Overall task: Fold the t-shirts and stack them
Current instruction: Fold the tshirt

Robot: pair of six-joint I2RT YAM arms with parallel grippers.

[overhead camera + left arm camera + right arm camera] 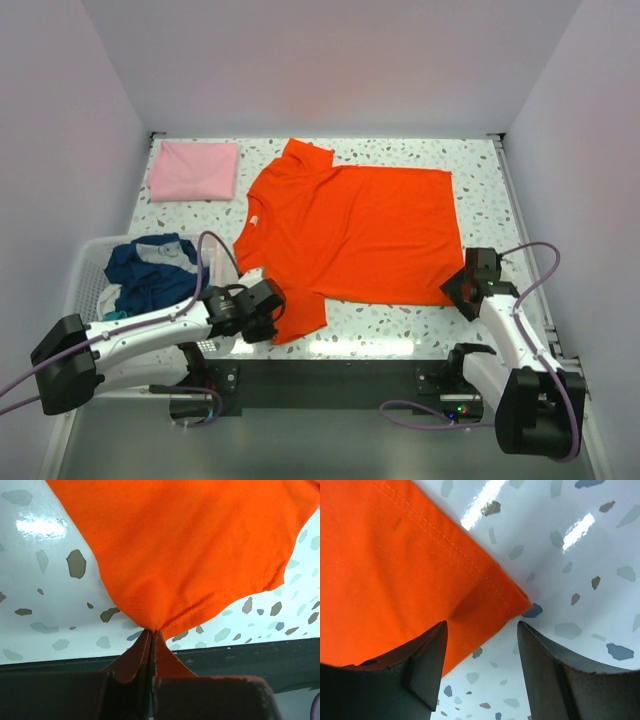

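Note:
A bright orange-red t-shirt [350, 230] lies spread flat across the middle of the table, collar to the left. My left gripper [280, 312] is shut on the edge of its near sleeve at the front left; in the left wrist view the jaws [151, 631] pinch a bunched point of orange cloth [190, 545]. My right gripper [462, 285] stands open at the shirt's near right hem corner. In the right wrist view that corner [512, 602] lies between its fingers [482, 625], left finger over the cloth. A folded pale pink t-shirt [193, 170] rests at the back left.
A white slatted basket [95, 245] stands at the front left, holding a crumpled dark blue t-shirt [150, 270] and a bit of teal cloth [118, 315]. The table's dark front edge [350, 365] runs just in front of both grippers. Walls close in the sides.

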